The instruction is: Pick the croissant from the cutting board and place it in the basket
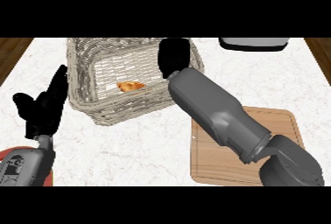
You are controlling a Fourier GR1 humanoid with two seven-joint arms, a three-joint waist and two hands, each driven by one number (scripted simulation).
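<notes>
You see the small golden-brown croissant point(131, 86) lying flat inside the pale wicker basket point(90, 103). Your wooden cutting board point(284, 131) lies to its right.

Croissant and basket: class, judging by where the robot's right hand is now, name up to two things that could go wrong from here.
1. The right hand is over the basket's right wall; pulling back, it might catch the rim and shift or tip the basket.
2. The croissant lies inside the basket, close to that hand; a sweep of the forearm could nudge it. Whether the hand touches the basket cannot be told.
</notes>
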